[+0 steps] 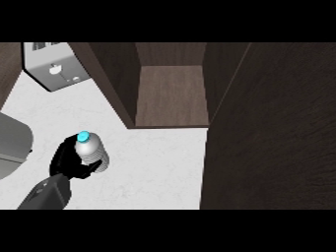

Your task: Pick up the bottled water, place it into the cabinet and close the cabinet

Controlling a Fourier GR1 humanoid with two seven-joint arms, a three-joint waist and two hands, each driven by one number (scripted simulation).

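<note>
The robot's left hand (70, 161), black and coming in on a grey forearm (45, 195) from the lower left of the head view, is curling its fingers round a clear plastic water bottle with a bright blue cap (92, 150). The hand is wrapping the bottle's body from the left, so most of the ribbed body and the cap are showing to the right of the fingers. The bottle is standing roughly upright over the white speckled counter (156, 167), in the lower left part of the view. Whether its base is touching the counter or hanging just above it cannot be told, since the hand is hiding it.

The dark brown wooden cabinet (117, 81) is sitting open towards the top middle, well apart from the bottle, and its bare wooden shelf floor (172, 96) is showing inside. Its dark wooden door (280, 128) is standing swung open and filling most of the right side of the view.

A grey metal box-shaped appliance (54, 69) is resting on the counter at the upper left, just beside the cabinet's left wall. A large rounded grey object (2, 147) is lying at the left edge, near the hand.
</note>
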